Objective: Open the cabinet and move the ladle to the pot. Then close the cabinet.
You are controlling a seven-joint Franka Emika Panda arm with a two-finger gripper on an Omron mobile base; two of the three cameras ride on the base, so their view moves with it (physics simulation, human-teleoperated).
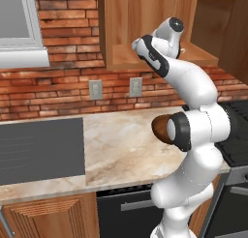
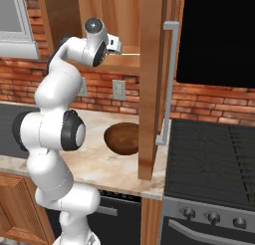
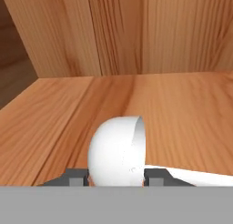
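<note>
While inside cabinet [image 1: 145,29]: arm outstretched.

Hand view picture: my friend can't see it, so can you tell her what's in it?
A small white ladle lies on the wooden shelf of the open cabinet, its round cup sitting between the two dark fingertips of the robot's tool. Its thin handle runs off to the lower right, and wooden cabinet walls rise behind.
</note>
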